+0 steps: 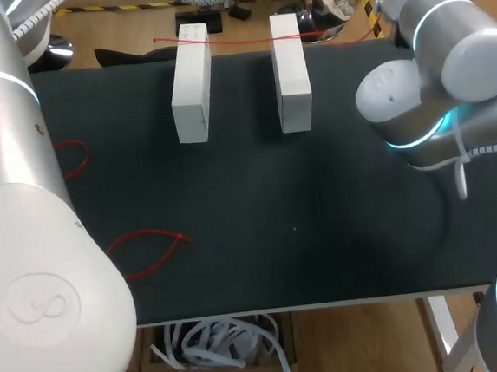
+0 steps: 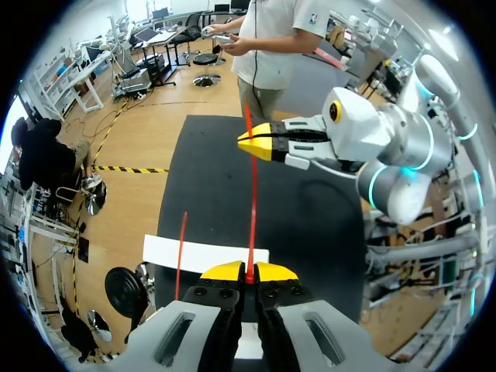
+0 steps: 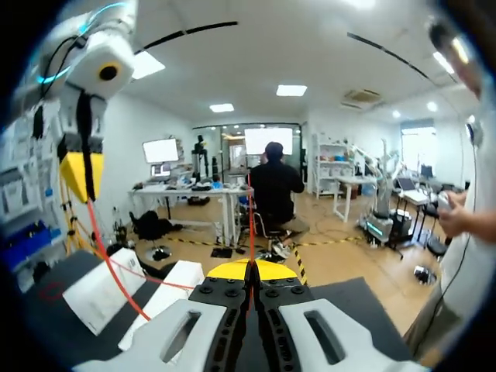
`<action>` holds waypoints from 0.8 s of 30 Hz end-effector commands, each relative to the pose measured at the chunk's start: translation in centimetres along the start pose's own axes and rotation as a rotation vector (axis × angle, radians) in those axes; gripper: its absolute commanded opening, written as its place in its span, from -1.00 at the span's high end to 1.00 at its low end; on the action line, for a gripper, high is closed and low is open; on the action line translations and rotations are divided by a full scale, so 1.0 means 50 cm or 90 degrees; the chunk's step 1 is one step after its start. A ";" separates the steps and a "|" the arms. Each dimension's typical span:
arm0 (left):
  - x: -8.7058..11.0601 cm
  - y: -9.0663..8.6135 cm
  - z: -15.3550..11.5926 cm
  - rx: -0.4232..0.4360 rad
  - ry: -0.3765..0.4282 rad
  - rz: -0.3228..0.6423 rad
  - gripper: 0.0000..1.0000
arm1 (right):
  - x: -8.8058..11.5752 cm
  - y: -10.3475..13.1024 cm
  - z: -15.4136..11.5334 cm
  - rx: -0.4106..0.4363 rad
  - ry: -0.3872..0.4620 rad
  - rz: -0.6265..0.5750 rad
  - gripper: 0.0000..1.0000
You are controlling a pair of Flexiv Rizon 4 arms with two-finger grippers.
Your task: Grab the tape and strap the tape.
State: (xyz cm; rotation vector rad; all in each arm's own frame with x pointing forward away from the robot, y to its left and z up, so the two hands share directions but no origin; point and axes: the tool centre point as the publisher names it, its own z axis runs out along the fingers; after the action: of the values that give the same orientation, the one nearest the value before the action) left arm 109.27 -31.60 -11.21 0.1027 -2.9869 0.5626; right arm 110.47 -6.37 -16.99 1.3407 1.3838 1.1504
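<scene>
Left pincer (image 2: 248,273) and right pincer (image 3: 249,268) are each clamped on the red tape (image 1: 236,41), which runs between them. The robot would do best to hold it taut and lower both ends evenly.

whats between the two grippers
Red tape runs from left gripper to right gripper, above the black table; the left wrist view shows it.

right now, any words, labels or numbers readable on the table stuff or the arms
None can be read: the left white block and right white block show blank faces, the red tape carries no print, and the left arm bears only an embossed round emblem, no letters.
</scene>
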 end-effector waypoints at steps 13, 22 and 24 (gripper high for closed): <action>-0.002 -0.003 -0.002 -0.004 0.002 -0.001 1.00 | -0.011 0.024 -0.005 -0.020 0.062 -0.328 1.00; -0.002 -0.003 -0.002 -0.004 0.002 -0.001 1.00 | -0.017 0.025 -0.003 0.002 0.061 -0.413 1.00; -0.002 -0.003 -0.002 -0.004 0.002 -0.001 1.00 | -0.018 0.023 -0.001 0.008 0.060 -0.422 1.00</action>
State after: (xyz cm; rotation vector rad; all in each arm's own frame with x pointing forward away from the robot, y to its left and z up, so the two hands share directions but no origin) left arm 109.26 -31.62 -11.20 0.1024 -2.9874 0.5618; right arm 110.70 -7.52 -16.29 0.7165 1.7033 0.7796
